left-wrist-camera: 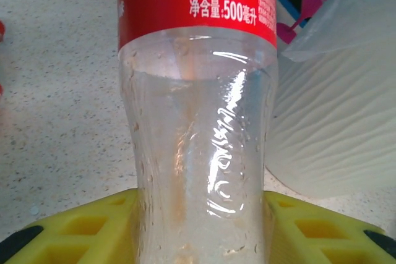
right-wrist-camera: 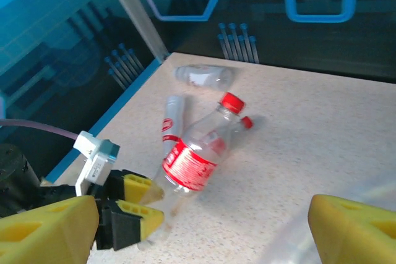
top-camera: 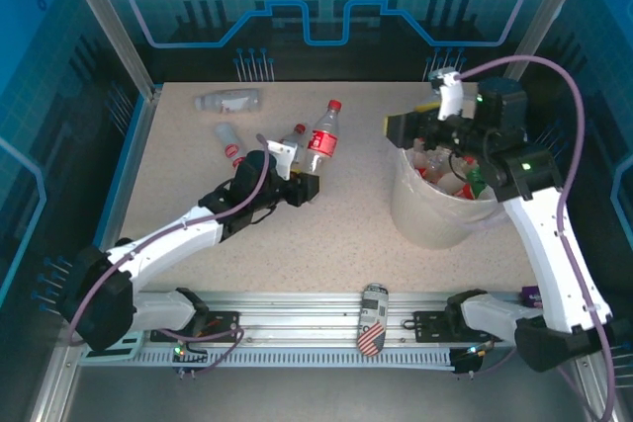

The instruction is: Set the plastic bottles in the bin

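Upper left, top view: pale-labelled bottle lies on table, small red-labelled bottle below it. Centre: my left gripper clamped on clear lower body of red-label cola bottle, cap pointing up-frame. Looks empty, so probably light; thin wall likely dents, slick plastic. Best hold at waist below label, gentle squeeze. Right: bin, bottles already inside. My right gripper over its rim, fingers spread, holding nothing.
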`<state>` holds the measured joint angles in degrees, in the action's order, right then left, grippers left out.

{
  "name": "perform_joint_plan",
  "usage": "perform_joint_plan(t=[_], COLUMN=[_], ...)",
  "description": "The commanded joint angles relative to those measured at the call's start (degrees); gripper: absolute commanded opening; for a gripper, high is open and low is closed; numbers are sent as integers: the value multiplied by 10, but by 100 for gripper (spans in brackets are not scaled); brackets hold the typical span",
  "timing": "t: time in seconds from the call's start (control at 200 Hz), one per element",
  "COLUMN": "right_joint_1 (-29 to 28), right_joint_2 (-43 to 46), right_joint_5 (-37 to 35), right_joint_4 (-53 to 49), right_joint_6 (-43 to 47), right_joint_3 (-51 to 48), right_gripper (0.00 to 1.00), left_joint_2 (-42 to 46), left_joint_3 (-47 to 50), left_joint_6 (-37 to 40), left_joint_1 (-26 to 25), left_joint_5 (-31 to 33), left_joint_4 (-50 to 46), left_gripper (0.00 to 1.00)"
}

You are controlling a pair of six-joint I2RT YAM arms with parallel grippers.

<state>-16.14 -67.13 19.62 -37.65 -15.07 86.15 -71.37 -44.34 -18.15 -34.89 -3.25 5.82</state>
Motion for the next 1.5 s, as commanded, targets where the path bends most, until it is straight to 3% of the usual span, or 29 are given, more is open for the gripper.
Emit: perform_joint_plan(t=[0.0, 0.155, 0.625, 0.715, 0.86, 0.931, 1.031, 1.146, 1.196, 1.491], right_joint_1=[-44, -79, -124, -126, -128, -128, -128, -123, -119, -49], right_joint_2=[-39, -93, -238, -244, -236, -232, -226, -223, -220, -126], right_joint_5=[-1, 2, 53, 62, 61, 59, 58, 49, 41, -52], right_joint_4=[42, 86, 144, 148, 151, 150, 149, 134, 122, 33], right_joint_6=[-18, -41, -99, -103, -101, -99, -96, -73, -56, 39], right_joint_3=[20, 30, 52, 50, 43, 42, 43, 71, 96, 206], right_gripper=[90, 93, 96, 87, 61, 56, 55, 53, 52, 46], left_joint_2=[38, 80, 76, 76, 73, 69, 69, 79, 88, 102], left_joint_3=[31, 72, 82, 79, 76, 74, 64, 61, 64, 50], left_joint_6=[-18, -28, -8, -5, -4, -6, -9, -8, -8, -23], left_joint_1=[-10, -16, -31, -31, -31, -31, -31, -31, -30, -14], left_joint_5=[-20, -8, 8, 16, 29, 32, 32, 34, 41, 124], left_joint_4=[94, 167, 205, 197, 184, 183, 169, 157, 152, 20], left_gripper=[45, 45, 46, 46, 46, 47, 56, 90, 98, 99])
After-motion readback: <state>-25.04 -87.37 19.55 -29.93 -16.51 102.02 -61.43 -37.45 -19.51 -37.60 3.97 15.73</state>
